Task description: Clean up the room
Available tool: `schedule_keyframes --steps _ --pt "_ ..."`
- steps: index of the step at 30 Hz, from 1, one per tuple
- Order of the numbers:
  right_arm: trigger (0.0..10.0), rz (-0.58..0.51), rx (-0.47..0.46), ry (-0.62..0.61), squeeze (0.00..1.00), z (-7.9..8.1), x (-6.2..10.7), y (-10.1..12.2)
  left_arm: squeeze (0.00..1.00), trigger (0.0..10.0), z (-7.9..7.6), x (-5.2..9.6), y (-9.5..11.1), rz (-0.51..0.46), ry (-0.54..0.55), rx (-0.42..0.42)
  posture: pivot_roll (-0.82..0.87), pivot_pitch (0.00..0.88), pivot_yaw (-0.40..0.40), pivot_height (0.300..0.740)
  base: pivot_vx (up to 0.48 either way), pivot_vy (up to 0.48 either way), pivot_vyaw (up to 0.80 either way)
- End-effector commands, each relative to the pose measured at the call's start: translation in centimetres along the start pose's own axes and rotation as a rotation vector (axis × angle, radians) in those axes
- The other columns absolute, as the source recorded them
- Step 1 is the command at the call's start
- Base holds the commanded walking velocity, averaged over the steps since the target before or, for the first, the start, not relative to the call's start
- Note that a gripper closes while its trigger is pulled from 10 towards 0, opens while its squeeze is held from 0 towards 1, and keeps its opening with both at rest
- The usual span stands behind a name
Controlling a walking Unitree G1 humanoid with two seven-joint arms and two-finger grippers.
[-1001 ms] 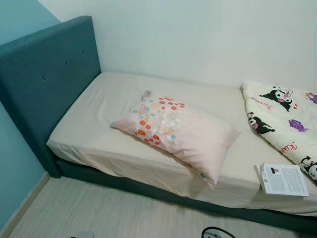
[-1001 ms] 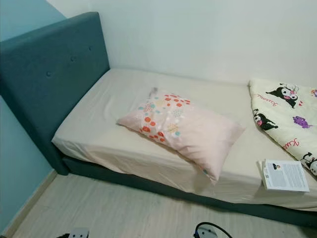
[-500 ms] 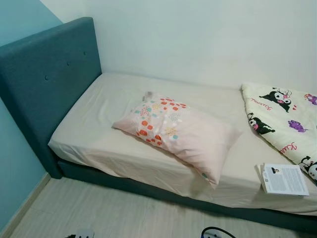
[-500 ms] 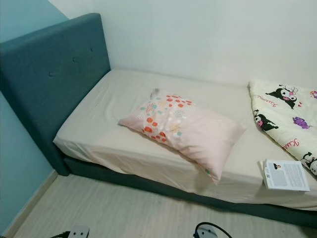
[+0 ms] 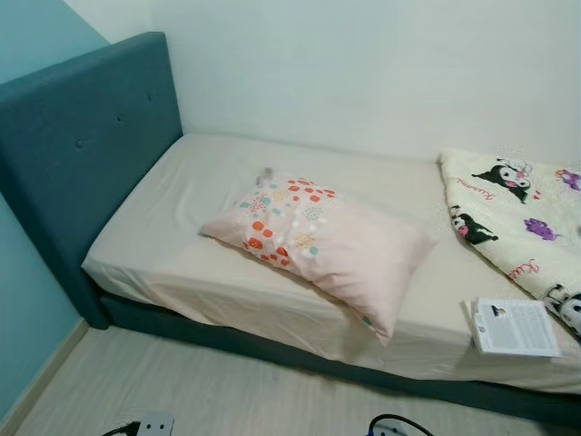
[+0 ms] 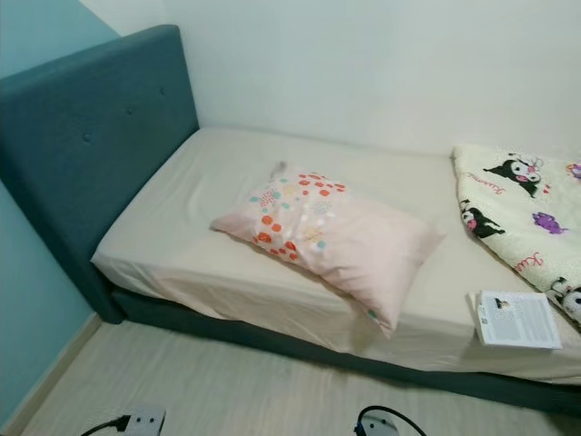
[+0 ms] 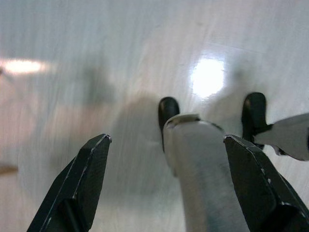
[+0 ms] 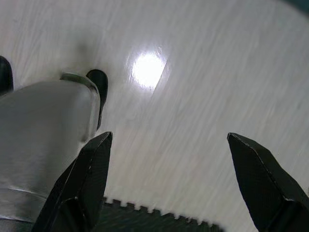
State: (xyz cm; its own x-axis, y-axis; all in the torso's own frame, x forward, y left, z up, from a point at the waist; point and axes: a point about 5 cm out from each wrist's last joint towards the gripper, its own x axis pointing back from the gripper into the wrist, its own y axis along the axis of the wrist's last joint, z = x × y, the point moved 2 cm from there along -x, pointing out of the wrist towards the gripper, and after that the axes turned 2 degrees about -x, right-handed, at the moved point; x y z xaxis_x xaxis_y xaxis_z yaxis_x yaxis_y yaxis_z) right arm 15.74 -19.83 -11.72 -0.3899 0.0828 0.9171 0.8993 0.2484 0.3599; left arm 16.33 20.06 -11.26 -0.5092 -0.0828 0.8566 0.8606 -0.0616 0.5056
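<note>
The scene is viewed from the head's two eyes, standing height, looking forward and down across a bed (image 5: 182,227) set against the wall, its headboard (image 5: 82,136) at the left. The same pillow (image 6: 331,241), book (image 6: 517,319) and blanket (image 5: 522,213) are shared by both, slightly shifted sideways between them. From each wrist the pale floor (image 7: 96,58) is looked down on, between the spread fingers of the left gripper (image 7: 166,179) and right gripper (image 8: 169,174), beside a silver leg.
</note>
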Motion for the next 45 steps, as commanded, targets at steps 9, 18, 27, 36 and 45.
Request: schedule_keyframes --steps 9,18,27,36,45 --pt "10.0 0.018 0.007 -0.004 0.00 0.0 0.0 -0.5 0.00 10.0 -0.4 -0.2 1.8 -0.068 -0.027 0.030 -0.03 0.000 -0.050 0.740 0.280 0.000 -0.18" --pt "10.0 0.018 0.005 -0.009 0.00 -0.1 0.0 -0.5 0.00 10.0 -1.2 -0.3 7.2 -0.245 -0.099 0.092 -0.03 0.000 -0.052 0.740 0.454 0.000 -0.27" --pt "10.0 0.006 -0.007 -0.014 0.00 -0.1 0.0 -0.4 0.00 10.0 -1.9 0.0 10.9 -0.359 -0.150 0.098 -0.04 0.000 -0.047 0.740 0.469 0.000 -0.18" --pt "10.0 -0.002 -0.037 -0.022 0.00 -0.1 0.0 -0.4 0.00 10.0 -2.6 0.2 12.7 -0.407 -0.179 0.158 -0.04 0.000 -0.043 0.740 0.358 0.000 0.00" --pt "10.0 -0.046 -0.222 -0.129 0.00 -0.5 0.1 -0.6 0.00 10.0 -2.9 0.6 14.6 -0.440 -0.316 0.306 -0.06 0.000 -0.030 0.720 0.000 0.000 0.00"
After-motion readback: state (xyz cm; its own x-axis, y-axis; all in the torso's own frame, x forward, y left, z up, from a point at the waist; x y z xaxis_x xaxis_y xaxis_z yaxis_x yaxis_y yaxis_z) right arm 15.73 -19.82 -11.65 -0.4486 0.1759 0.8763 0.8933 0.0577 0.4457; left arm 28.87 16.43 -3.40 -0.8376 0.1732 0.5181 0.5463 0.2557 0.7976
